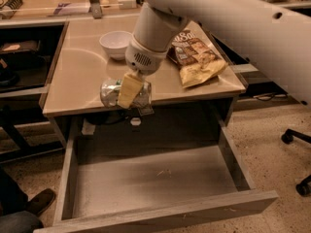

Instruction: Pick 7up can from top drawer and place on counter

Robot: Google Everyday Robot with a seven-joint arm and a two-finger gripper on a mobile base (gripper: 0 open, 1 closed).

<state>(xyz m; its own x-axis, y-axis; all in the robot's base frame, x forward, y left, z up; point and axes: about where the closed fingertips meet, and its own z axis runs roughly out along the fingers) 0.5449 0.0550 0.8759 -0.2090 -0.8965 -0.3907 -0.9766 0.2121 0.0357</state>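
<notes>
My gripper point(126, 92) is shut on the 7up can point(112, 92), a silver can with green and white markings, held sideways. It hangs at the front edge of the beige counter point(82, 74), above the back of the open top drawer point(150, 178). A yellowish finger point(127, 89) crosses the front of the can. The drawer's grey floor is bare. My white arm comes down from the upper right and hides part of the counter.
A white bowl point(116, 43) and a chip bag point(197, 57) lie on the counter behind the gripper. Dark side shelves stand at the left point(22, 57). An office chair base point(297, 144) is at the right. A shoe point(41, 200) shows at the lower left.
</notes>
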